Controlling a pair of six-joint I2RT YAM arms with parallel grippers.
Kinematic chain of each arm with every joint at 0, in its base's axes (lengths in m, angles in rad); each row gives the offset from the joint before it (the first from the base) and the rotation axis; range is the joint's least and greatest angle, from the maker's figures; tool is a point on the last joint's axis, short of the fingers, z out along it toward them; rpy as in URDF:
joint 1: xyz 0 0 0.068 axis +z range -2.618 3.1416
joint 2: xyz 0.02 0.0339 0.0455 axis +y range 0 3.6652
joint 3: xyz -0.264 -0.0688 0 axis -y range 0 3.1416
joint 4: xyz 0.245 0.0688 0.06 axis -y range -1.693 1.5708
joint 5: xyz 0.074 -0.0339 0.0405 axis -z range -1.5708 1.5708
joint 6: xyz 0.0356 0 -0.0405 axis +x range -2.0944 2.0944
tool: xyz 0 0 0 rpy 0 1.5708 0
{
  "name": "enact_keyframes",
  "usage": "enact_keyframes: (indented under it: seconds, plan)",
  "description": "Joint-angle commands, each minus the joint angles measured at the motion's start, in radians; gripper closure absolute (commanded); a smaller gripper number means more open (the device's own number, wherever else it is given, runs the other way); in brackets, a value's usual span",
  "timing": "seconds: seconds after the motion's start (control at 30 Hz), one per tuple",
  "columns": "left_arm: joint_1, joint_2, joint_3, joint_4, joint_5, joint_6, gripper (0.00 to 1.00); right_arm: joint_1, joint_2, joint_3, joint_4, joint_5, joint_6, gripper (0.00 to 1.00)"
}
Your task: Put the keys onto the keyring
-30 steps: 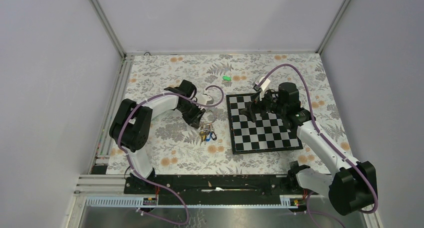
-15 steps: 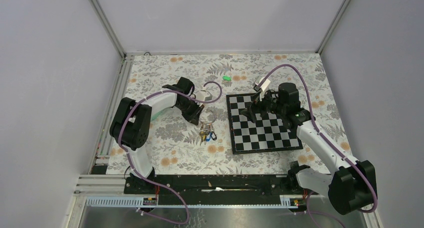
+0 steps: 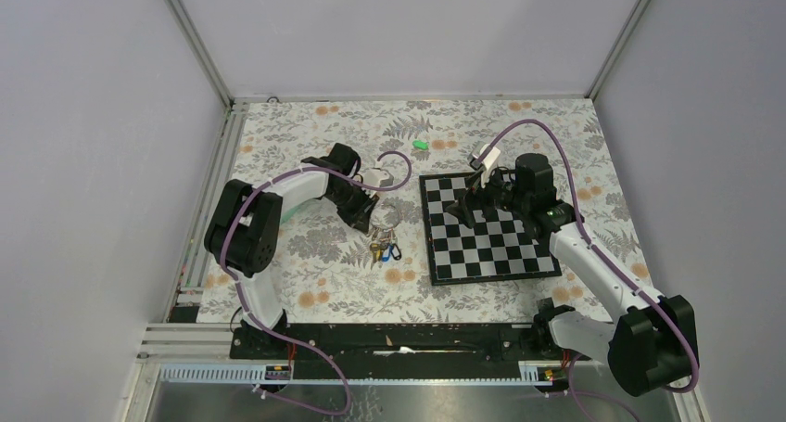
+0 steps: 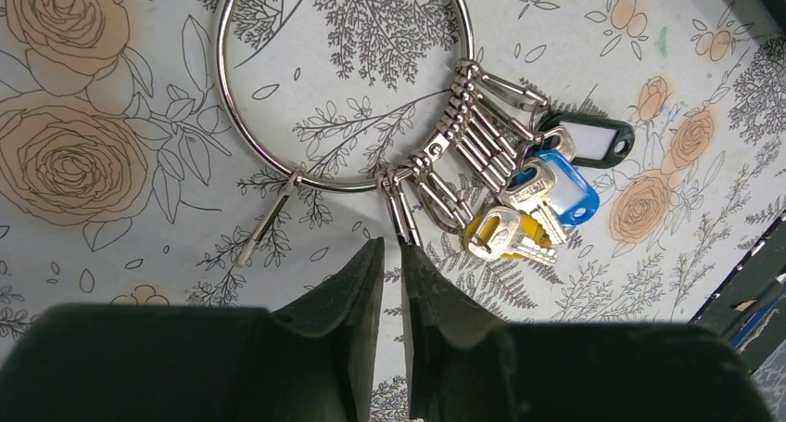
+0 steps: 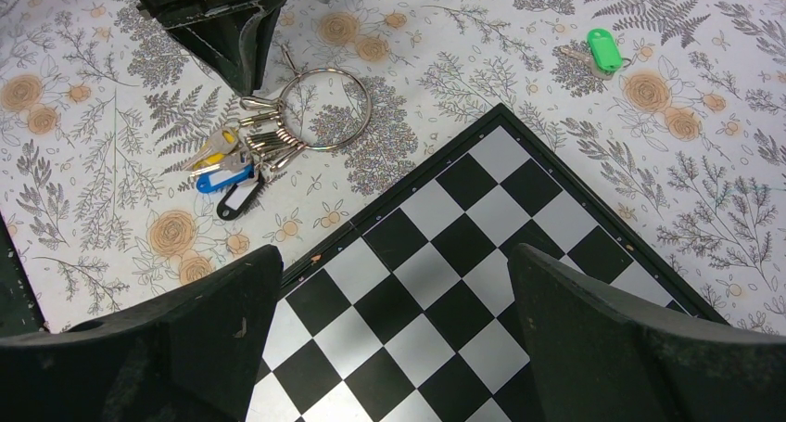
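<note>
The table cover (image 3: 315, 287) is white, printed all over with grey ferns and line-drawn leaves, and scattered with pale orange roses and small orange blossoms; on its right side lies a chessboard (image 3: 487, 241) in black and silvery squares with a black border. The keyring (image 4: 454, 125) is bright silver metal, its clips the same silver; on it hang a blue tag (image 4: 570, 190), a yellow tag (image 4: 524, 232) and a black tag (image 4: 589, 139) with a white window. Far off, a key (image 5: 604, 49) shows a vivid green tag. Both arms are white and black, with purple cables (image 3: 533, 130); the left gripper (image 4: 389, 255) and right gripper (image 5: 394, 260) are matt black. The walls are pale lilac-grey.
</note>
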Motion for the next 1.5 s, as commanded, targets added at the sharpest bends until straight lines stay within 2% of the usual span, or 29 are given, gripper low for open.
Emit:
enact_keyframes:
  seconds: [0.0, 0.17, 0.3, 0.63, 1.03, 1.23, 1.47]
  plan:
    - [-0.002, 0.006, 0.020, 0.014, 0.024, 0.000, 0.79, -0.007, 0.000, 0.001, 0.047, -0.019, -0.002, 0.00]
    - [-0.002, 0.005, 0.020, 0.018, 0.027, -0.018, 0.70, -0.007, 0.001, 0.001, 0.048, -0.021, -0.002, 0.01]
    - [-0.010, 0.000, 0.016, 0.034, -0.006, -0.036, 0.68, -0.008, 0.001, 0.000, 0.048, -0.021, -0.002, 0.00]
    - [-0.025, 0.014, 0.014, 0.040, -0.024, -0.046, 0.69, -0.010, 0.001, -0.002, 0.049, -0.023, -0.002, 0.00]
    - [-0.023, -0.026, -0.002, 0.065, -0.120, -0.049, 0.74, -0.011, 0.003, -0.005, 0.051, -0.026, -0.002, 0.00]
    - [-0.023, -0.078, -0.025, 0.117, -0.218, -0.059, 0.67, -0.013, 0.004, -0.005, 0.051, -0.028, 0.000, 0.00]
    - [-0.023, -0.092, -0.032, 0.123, -0.233, -0.056, 0.60, -0.015, 0.005, -0.006, 0.051, -0.030, 0.001, 0.00]
